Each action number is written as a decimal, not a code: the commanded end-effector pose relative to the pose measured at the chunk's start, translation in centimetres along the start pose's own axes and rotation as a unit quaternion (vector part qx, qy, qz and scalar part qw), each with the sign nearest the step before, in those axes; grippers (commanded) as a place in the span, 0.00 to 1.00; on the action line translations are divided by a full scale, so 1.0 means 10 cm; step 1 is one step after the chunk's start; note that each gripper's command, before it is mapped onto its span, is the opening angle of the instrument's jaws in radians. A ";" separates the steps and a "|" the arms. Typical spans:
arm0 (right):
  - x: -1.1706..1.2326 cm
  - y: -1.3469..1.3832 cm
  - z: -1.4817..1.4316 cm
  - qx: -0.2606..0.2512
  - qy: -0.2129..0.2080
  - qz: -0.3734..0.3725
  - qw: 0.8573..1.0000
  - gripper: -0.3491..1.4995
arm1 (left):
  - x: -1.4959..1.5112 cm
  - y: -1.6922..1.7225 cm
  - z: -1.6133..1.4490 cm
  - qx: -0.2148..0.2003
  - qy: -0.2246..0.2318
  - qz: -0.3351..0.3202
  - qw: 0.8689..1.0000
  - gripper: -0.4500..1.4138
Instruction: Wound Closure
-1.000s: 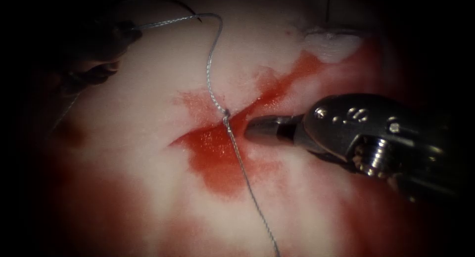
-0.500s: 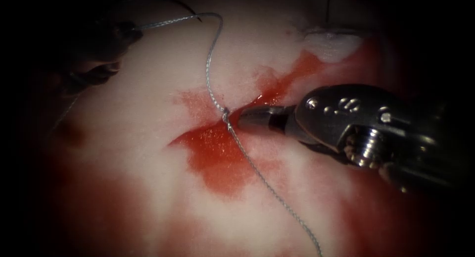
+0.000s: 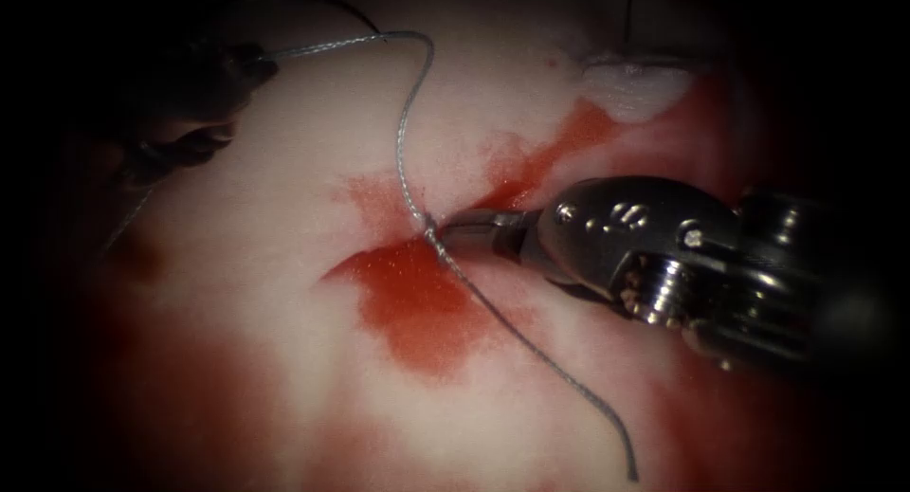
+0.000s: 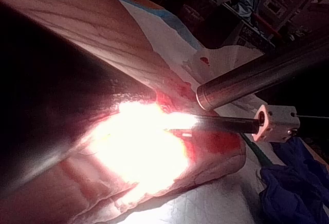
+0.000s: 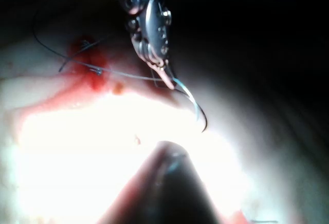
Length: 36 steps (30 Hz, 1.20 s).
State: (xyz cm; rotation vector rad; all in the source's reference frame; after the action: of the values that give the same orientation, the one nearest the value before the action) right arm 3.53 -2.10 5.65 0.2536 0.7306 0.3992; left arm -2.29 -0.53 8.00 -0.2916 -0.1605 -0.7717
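left pincer (image 5: 167,82) pinching needle (image 5: 193,103) tail, point down, right pincer (image 3: 455,231) pressed together by knot (image 3: 431,227)

The right arm's polished, glossy steel gripper (image 3: 455,228) reflects the light on its smooth rounded wrist. The grey twisted thread (image 3: 403,141) looks matt and a little rough, like a fine braid. The pale pork tissue (image 3: 284,198) is moist and shiny, and the red fluid (image 3: 417,302) on it is glossy. The thin curved metal needle (image 5: 198,112) has a dark, smooth finish.

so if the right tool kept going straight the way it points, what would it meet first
Probably the knot in the thread at the cut: the right tool points left with its tip just short of it, though depth is unclear.
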 end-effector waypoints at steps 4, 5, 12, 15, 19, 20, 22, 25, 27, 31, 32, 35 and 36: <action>0.013 0.001 0.011 0.007 0.000 -0.003 1.000 0.00 | -0.012 0.005 0.000 -0.001 -0.003 -0.002 1.000 0.00; 0.012 -0.001 0.013 0.011 0.000 -0.005 1.000 0.00 | -0.012 0.005 0.000 -0.001 -0.003 -0.002 1.000 0.00; 0.023 0.010 -0.005 0.001 0.011 -0.005 1.000 0.00 | -0.012 0.005 0.000 -0.001 -0.003 -0.002 1.000 0.00; 0.030 0.012 -0.022 0.011 0.024 -0.014 1.000 0.00 | -0.012 0.006 0.000 -0.005 0.001 -0.001 1.000 0.00; 0.039 0.016 -0.060 -0.010 0.022 -0.010 1.000 0.18 | -0.009 0.010 0.002 -0.008 0.003 0.003 1.000 0.00; 0.039 0.017 -0.066 -0.013 0.021 -0.003 1.000 0.35 | -0.009 0.011 0.003 -0.009 0.004 0.004 1.000 0.00; 0.038 0.020 -0.078 -0.018 0.021 0.052 0.998 0.58 | -0.008 0.012 0.003 -0.011 0.006 0.004 1.000 0.00; 0.030 0.020 -0.088 -0.017 0.016 0.096 0.995 0.68 | -0.009 0.013 0.004 -0.012 0.007 0.006 1.000 0.00; 0.020 0.014 -0.085 -0.006 -0.018 0.198 0.980 0.68 | -0.009 0.013 0.005 -0.012 0.007 0.006 1.000 0.00; 0.007 -0.001 -0.062 0.000 -0.080 0.255 0.964 0.64 | -0.010 0.014 0.007 -0.013 0.007 0.006 1.000 0.00; 0.007 -0.003 -0.059 -0.001 -0.079 0.269 0.960 0.64 | -0.011 0.014 0.009 -0.014 0.007 0.005 1.000 0.00; 0.010 -0.007 -0.050 -0.006 -0.081 0.315 0.946 0.65 | -0.015 0.018 0.017 -0.020 0.003 0.004 1.000 0.00; 0.012 -0.009 -0.046 -0.004 -0.085 0.324 0.942 0.66 | -0.016 0.019 0.020 -0.024 0.000 0.004 1.000 0.00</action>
State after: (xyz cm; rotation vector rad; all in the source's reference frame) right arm 3.19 -2.20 5.27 0.5257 0.4424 1.0028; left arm -2.22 -0.32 8.18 -0.3423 -0.1348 -0.7636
